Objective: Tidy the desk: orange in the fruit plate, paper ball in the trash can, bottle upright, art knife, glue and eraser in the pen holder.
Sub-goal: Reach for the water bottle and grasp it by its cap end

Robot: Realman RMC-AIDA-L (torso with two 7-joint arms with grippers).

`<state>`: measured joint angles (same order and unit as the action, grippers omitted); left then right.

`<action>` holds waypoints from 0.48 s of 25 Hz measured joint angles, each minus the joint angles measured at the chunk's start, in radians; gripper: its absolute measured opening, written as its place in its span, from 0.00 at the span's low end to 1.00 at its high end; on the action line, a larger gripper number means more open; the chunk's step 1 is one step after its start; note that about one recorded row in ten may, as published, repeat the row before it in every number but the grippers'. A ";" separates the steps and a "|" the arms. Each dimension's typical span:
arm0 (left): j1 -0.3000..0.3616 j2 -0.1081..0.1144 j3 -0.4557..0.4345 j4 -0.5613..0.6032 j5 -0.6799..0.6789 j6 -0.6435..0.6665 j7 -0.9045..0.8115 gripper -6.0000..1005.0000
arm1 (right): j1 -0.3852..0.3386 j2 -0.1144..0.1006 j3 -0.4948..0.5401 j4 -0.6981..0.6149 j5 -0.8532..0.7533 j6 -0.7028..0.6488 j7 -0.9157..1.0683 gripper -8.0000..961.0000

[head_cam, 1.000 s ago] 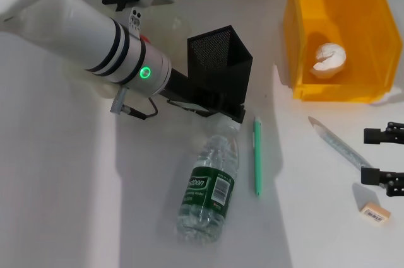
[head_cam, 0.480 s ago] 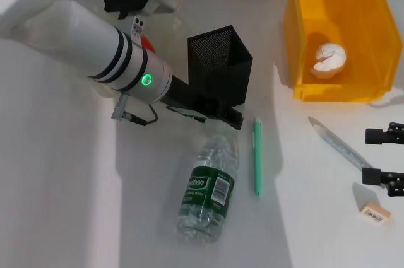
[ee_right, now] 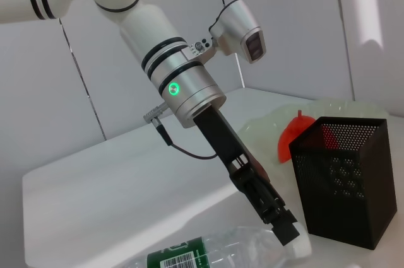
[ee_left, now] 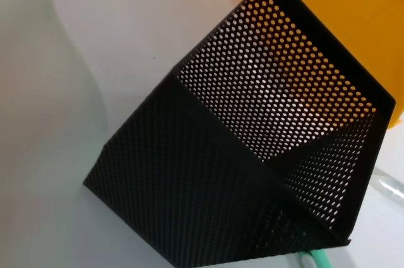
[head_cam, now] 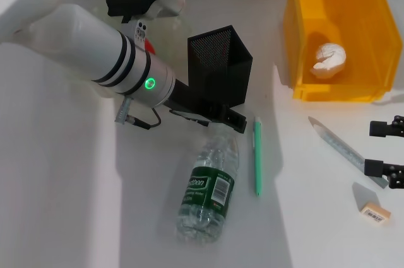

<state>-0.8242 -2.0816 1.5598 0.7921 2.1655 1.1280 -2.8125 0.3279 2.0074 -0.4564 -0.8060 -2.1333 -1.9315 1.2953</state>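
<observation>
The left gripper [head_cam: 235, 121] hangs low just above the cap end of the bottle [head_cam: 208, 187], which lies on its side beside the pen holder [head_cam: 219, 66] (whether its jaws are parted I cannot tell); the right gripper [head_cam: 385, 154] waits spread open near the eraser [head_cam: 375, 210]; the paper ball [head_cam: 328, 58] sits in the trash can [head_cam: 334, 28].

The left arm reached forward and down over the table, a green light glowing on its wrist. The left gripper [head_cam: 232, 120] hung low, fingers seemingly close together. The right gripper [head_cam: 385, 148] waited at the right edge, fingers apart.
</observation>
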 joint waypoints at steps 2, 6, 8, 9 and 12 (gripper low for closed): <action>0.000 0.000 0.006 0.000 -0.008 -0.007 0.000 0.80 | 0.000 0.000 0.001 0.000 -0.001 0.003 0.000 0.83; 0.000 0.000 0.018 0.001 -0.016 -0.017 -0.001 0.80 | 0.000 0.002 0.001 0.001 -0.003 0.009 -0.001 0.83; 0.000 0.000 0.023 0.001 -0.017 -0.018 -0.001 0.80 | 0.000 0.002 0.001 0.001 -0.003 0.010 -0.001 0.83; 0.000 0.000 0.026 0.001 -0.017 -0.018 -0.001 0.80 | 0.000 0.002 0.001 0.001 -0.003 0.010 -0.001 0.83; 0.001 0.000 0.027 0.000 -0.018 -0.019 -0.001 0.80 | 0.000 0.002 0.001 0.001 -0.003 0.010 -0.001 0.83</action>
<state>-0.8227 -2.0817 1.5868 0.7922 2.1475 1.1091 -2.8133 0.3283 2.0096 -0.4555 -0.8052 -2.1362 -1.9219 1.2946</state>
